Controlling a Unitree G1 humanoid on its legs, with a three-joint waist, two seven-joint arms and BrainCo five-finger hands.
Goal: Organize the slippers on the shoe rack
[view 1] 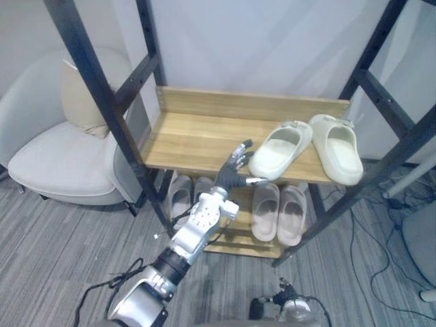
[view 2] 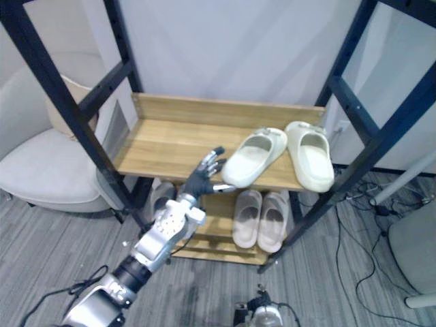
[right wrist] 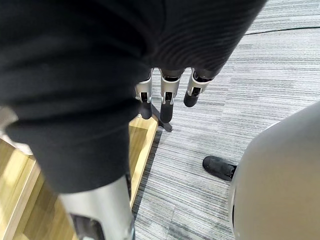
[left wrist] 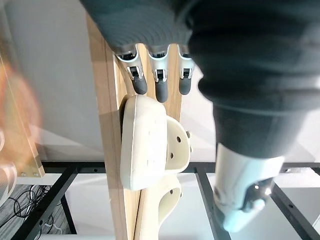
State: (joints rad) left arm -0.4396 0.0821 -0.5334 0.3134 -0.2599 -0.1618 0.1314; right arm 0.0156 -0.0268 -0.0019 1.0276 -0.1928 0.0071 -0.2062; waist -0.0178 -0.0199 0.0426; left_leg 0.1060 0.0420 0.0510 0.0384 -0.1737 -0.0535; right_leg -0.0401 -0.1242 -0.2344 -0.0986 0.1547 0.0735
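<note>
Two cream slippers lie on the upper wooden shelf (view 1: pixel 191 133) of the shoe rack, at its right end. The left one (view 1: pixel 279 150) is turned at an angle, the right one (view 1: pixel 337 146) points straight back. My left hand (view 1: pixel 235 170) is open at the shelf's front edge, its fingers (left wrist: pixel 157 80) straight and just short of the angled slipper (left wrist: pixel 145 145). Pale pink slippers (view 1: pixel 279 211) and greyish ones (view 1: pixel 182 194) rest on the lower shelf. My right hand (right wrist: pixel 165 95) hangs open low beside the rack, over the carpet, holding nothing.
Black metal posts (view 1: pixel 102 102) frame the rack on both sides. A light armchair (view 1: pixel 54 157) with a cushion stands to the left. Cables (view 1: pixel 381 238) run over the grey carpet on the right. A small black object (right wrist: pixel 220 167) lies on the carpet.
</note>
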